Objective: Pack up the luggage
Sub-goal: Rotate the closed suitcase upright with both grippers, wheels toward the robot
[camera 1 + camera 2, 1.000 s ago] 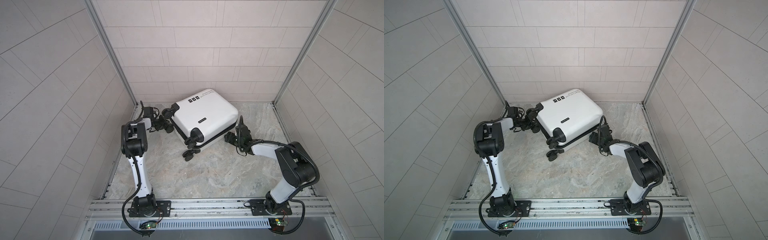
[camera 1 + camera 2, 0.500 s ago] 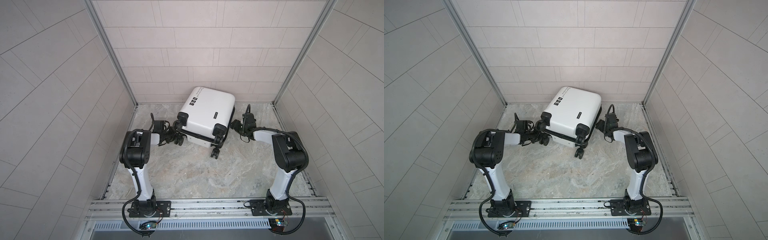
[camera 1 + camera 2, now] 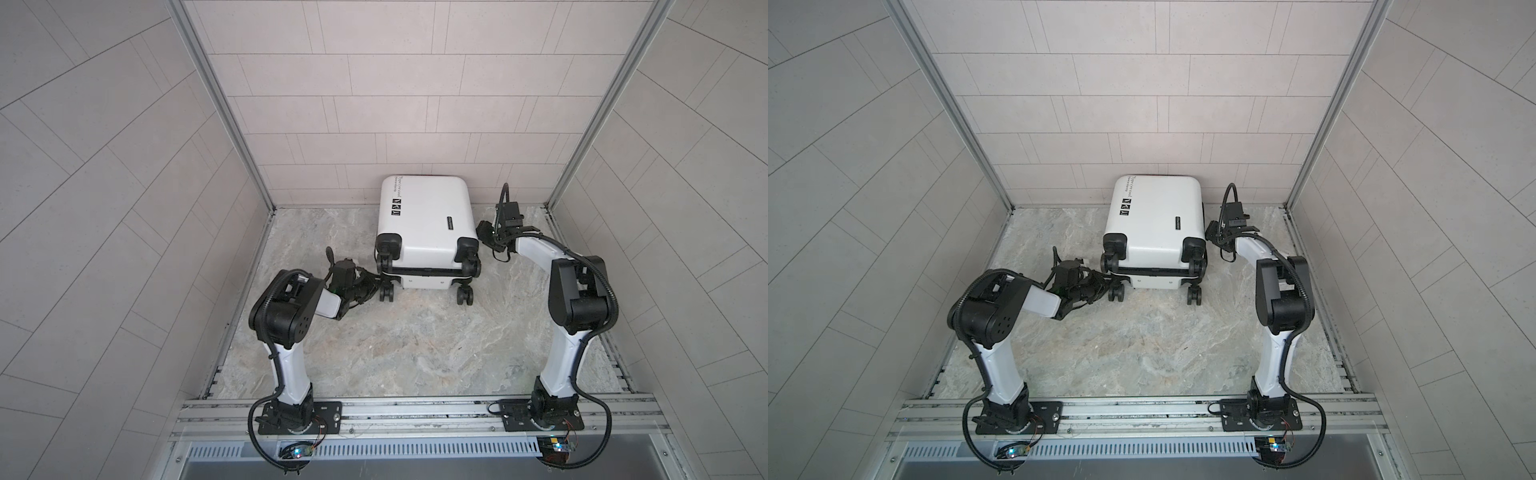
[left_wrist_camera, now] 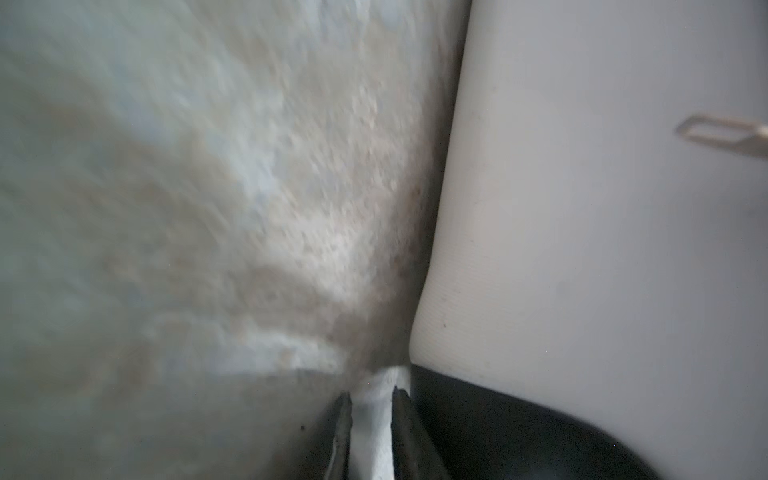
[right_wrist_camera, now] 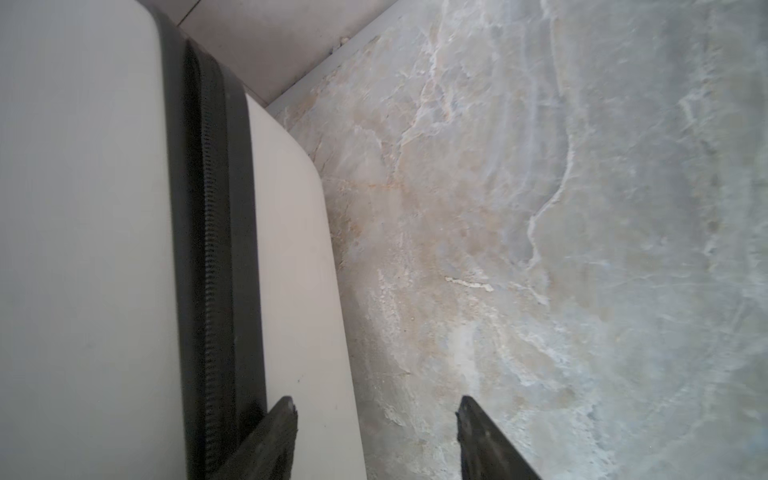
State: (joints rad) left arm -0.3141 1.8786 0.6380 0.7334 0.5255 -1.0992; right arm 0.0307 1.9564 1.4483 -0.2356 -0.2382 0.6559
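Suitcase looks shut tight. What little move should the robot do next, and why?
Probably open the left end effector and let go: it seems to pinch the luggage by a wheel, and the luggage already lies flat and zipped, with the right end effector open beside it.

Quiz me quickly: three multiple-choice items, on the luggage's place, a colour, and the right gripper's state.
1. Where does the luggage lie? A by the back wall; B at the front edge; C in the left corner.
2. Its zipper band is: A red; B black; C white.
3. The right gripper is: A shut on a wheel; B shut on a handle; C open.
Answers: A, its far end sits by that wall in both top views; B, the right wrist view shows a black band; C, its jaws stand apart, clamping nothing.
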